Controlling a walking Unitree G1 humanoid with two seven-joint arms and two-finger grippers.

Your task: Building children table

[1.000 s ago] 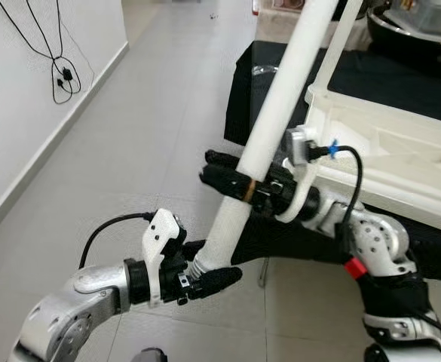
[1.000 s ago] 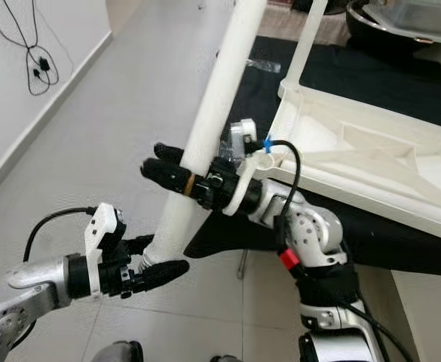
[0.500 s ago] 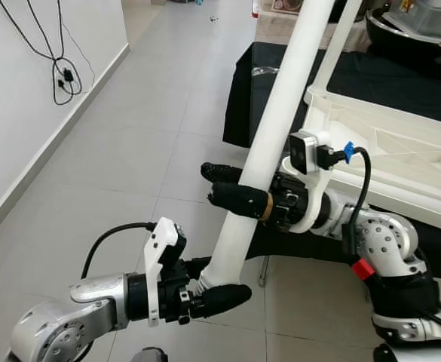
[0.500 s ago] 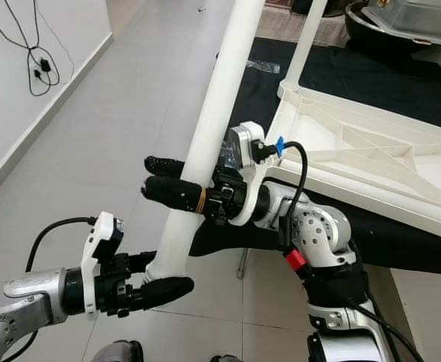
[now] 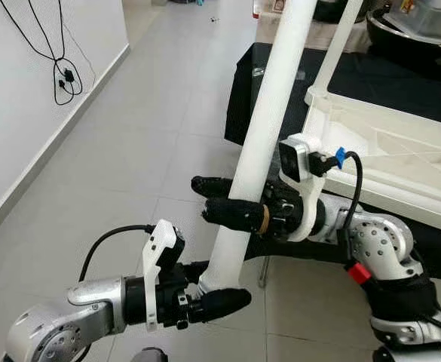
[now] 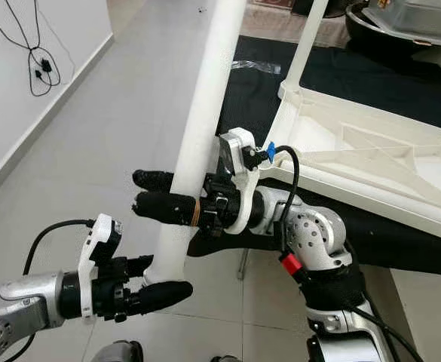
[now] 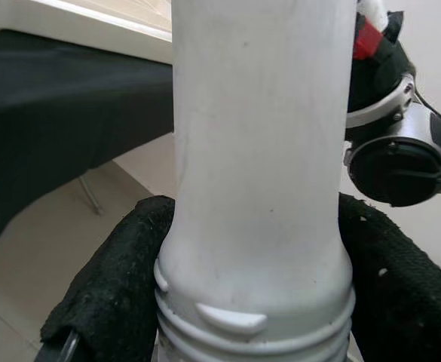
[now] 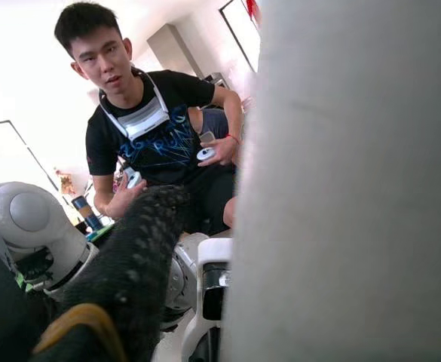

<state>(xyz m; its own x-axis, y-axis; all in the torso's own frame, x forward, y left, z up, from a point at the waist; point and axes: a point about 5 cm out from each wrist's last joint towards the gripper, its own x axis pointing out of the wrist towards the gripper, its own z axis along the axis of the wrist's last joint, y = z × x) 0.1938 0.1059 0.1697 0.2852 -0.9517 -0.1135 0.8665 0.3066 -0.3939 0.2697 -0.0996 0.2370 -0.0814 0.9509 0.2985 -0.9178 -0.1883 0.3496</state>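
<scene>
A long white table leg [image 5: 269,128] stands steeply tilted over the floor in front of me. My left gripper [image 5: 218,285] is shut on its lower end, just above the threaded tip [image 7: 254,332], with a black finger [image 7: 107,286] on each side. My right gripper [image 5: 205,197] is shut on the leg about a third of the way up, one finger behind it and one in front. The white table top [image 5: 386,151] lies upside down at the right, and a second leg [image 5: 341,38] stands up from its far left corner.
The table top rests on a surface covered with black cloth [image 5: 401,83]. A dark pan [image 5: 416,30] sits at the back right. Grey tiled floor [image 5: 130,136] stretches left to a white wall with a hanging cable [image 5: 62,75]. A person [image 8: 152,136] holding a controller is in the right wrist view.
The leg now stands more upright. My right wrist has rolled and its grip sits a little lower on the leg. The left gripper has kept its hold on the lower end.
</scene>
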